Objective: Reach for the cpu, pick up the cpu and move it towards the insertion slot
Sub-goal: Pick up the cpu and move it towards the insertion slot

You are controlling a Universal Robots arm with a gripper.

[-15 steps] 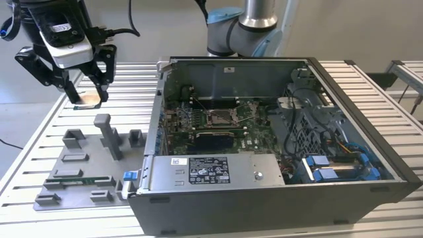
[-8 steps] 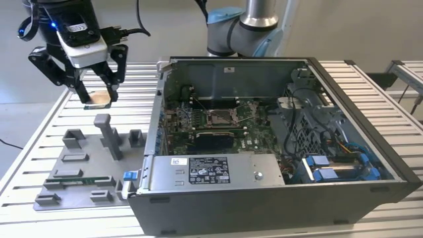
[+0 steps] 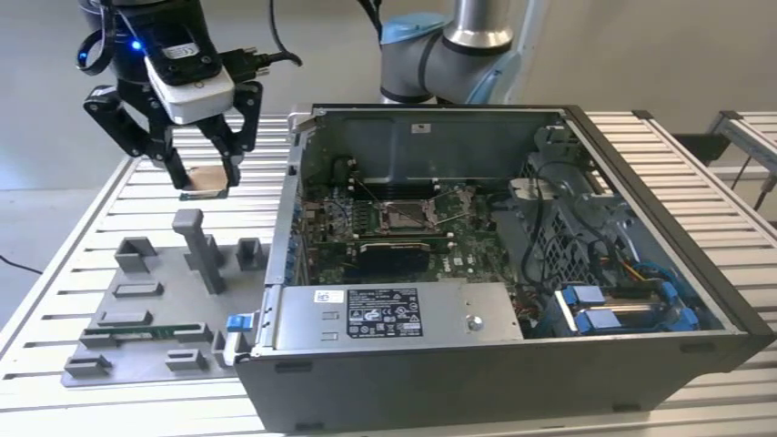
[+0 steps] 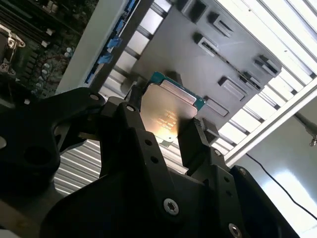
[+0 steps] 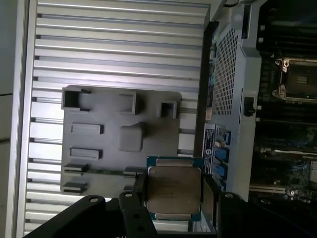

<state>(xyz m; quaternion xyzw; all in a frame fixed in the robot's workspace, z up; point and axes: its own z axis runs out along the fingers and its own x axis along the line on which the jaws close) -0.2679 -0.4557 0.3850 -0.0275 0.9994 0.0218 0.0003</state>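
Here the gripper [image 3: 204, 185] is clamping the cpu [image 5: 173, 191], green-rimmed in both wrist views, the insertion slot [image 3: 405, 214] sitting at its three o'clock in the exterior view.

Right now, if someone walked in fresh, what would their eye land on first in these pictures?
Probably the gripper shut on the cpu, held in the air by the grey tray at the exterior view's left. Next, the big open computer case at that view's right, with the shiny insertion slot on its motherboard.

End effector [image 4: 165, 120] clamping cpu [image 4: 169, 105] by its edges, grey tray [image 4: 163, 52] behind
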